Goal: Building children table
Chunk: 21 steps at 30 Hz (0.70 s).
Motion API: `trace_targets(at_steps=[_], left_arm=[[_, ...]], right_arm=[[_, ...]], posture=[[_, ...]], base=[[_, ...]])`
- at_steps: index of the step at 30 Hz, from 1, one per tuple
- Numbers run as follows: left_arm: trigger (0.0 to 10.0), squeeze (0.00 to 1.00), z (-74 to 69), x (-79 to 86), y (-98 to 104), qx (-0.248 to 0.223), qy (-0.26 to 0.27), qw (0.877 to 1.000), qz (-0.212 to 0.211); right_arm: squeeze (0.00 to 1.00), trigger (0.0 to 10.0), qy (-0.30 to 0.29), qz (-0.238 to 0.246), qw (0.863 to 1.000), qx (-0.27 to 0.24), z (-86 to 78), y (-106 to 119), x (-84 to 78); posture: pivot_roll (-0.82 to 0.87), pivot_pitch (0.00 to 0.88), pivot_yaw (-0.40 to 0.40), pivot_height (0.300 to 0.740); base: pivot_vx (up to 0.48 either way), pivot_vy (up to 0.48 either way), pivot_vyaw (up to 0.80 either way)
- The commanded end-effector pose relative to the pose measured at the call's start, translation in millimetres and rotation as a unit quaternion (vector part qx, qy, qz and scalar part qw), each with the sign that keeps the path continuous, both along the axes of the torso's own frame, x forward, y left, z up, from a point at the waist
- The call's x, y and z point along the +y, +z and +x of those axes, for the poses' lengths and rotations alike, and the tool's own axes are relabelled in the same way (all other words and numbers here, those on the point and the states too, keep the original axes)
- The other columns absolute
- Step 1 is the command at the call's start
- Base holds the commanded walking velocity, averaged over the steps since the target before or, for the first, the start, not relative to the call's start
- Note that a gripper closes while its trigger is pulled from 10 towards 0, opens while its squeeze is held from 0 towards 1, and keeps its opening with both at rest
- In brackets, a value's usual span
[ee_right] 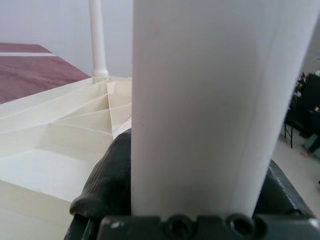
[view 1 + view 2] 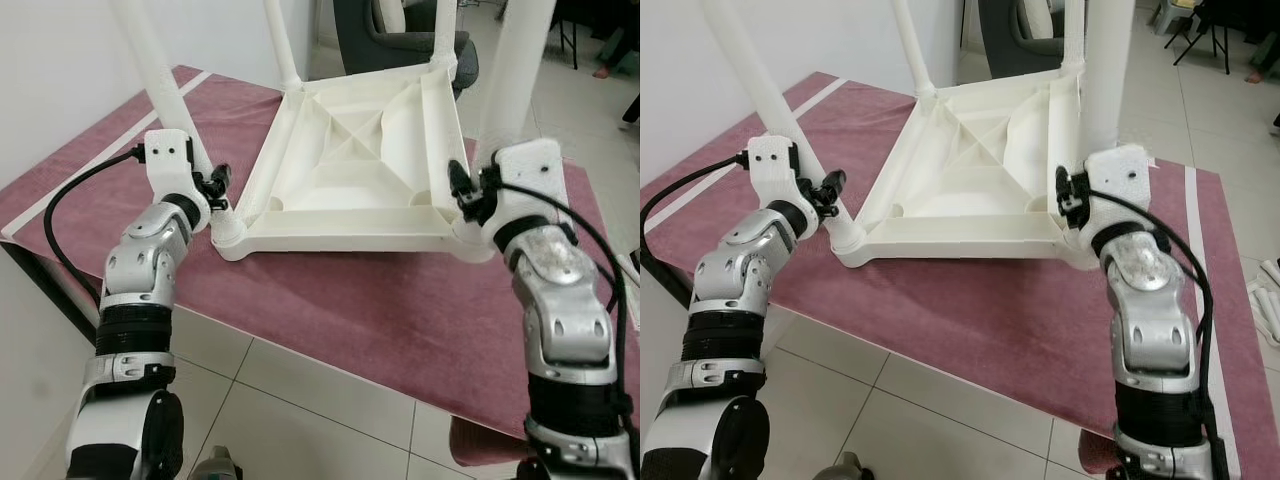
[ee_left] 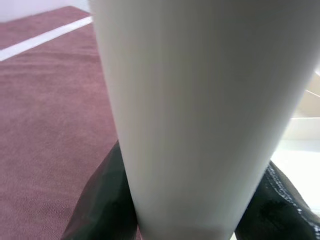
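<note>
Two grippers clamp the two near legs of an upturned white children's table [image 2: 360, 165], which is held top-down and tilted over a maroon-covered counter [image 2: 370, 310]. The left gripper [image 2: 212, 185] has its black fingers [image 3: 102, 200] clenched around the near-left leg [image 2: 160, 70] just above its corner socket; the right gripper [image 2: 466, 190] grips the near-right leg [image 2: 515, 70] the same way, one finger [image 1: 107, 180] pressed to each side of the tube. Holding low, close to the sockets, appears meant to lift and turn the whole table by its legs. All four legs stand in their corners, so the build looks near its end, though whether the near pair is fully seated cannot be judged: the grippers cover the joints. Every leg's upper end is cut off by the frame. A dark chair [image 2: 400, 40] stands beyond the counter, partly hidden behind the table.
</note>
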<state>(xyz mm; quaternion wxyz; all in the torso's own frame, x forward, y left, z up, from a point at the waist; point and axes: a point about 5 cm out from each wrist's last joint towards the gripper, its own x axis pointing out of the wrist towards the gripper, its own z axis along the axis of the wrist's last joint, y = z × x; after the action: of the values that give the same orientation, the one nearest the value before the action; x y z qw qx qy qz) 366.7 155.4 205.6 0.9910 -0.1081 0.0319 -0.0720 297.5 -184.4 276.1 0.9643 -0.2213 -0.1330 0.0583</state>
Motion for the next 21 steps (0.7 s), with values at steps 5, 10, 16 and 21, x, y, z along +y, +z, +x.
trace_targets(at_steps=[5,10,16,21], left_arm=[[10.0,0.0,2.2,-22.6,-24.6,0.075,-0.024,0.997,-0.001],[10.0,0.0,1.0,-27.8,-24.6,0.08,-0.04,0.996,-0.009],[10.0,0.0,-5.7,-49.6,-25.0,0.091,-0.11,0.989,-0.034],[10.0,0.0,-11.5,-71.0,-22.1,0.089,-0.167,0.981,-0.043]], right_arm=[[0.0,10.0,0.148,-0.037,0.975,-0.162,-25.8,70.1,52.1],[0.0,10.0,0.152,-0.036,0.971,-0.179,-28.0,83.2,52.3],[0.0,10.0,0.141,-0.033,0.969,-0.199,-30.8,98.1,47.2],[0.0,10.0,0.128,-0.051,0.969,-0.205,-31.4,105.3,43.0]], posture=[[0.11,0.0,-0.045,0.74],[0.12,0.0,-0.047,0.74],[0.1,0.0,-0.039,0.74],[0.09,0.0,-0.036,0.74]], base=[[0.0,0.0,0.0],[0.0,0.0,0.0],[0.0,0.0,0.0],[0.0,0.0,0.0]])
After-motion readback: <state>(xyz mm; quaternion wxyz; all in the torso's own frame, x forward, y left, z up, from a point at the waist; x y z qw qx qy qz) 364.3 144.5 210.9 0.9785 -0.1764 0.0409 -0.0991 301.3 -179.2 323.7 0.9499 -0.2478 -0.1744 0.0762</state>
